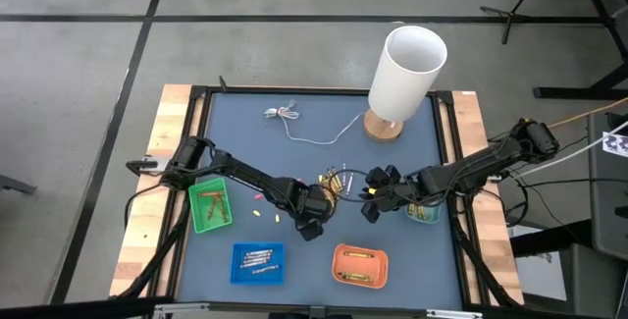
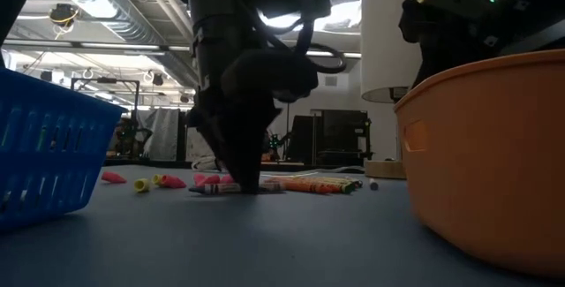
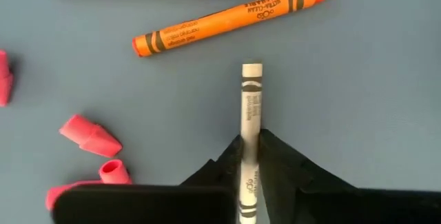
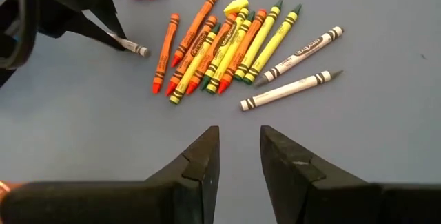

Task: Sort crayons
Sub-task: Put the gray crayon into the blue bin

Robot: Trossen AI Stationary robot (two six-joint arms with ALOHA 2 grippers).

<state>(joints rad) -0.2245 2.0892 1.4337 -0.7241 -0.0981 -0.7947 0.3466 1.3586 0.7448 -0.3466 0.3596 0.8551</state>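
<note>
Crayons [image 4: 227,45] are lying beside the lamp [image 1: 405,76]; left gripper [image 3: 249,156] is pinching a grey crayon [image 3: 251,107] mid-length, light, stiff, snappable; right gripper [image 4: 239,156] is hovering nearby, fingers parted, holding nothing.

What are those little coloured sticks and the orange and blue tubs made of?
The crayons look like wax sticks in matte printed paper wrappers, their bare tips showing. The grey crayon between the left gripper fingers has the same paper sleeve. The orange tub looks like smooth, slightly glossy moulded plastic; the blue basket like slotted plastic, probably.
</note>
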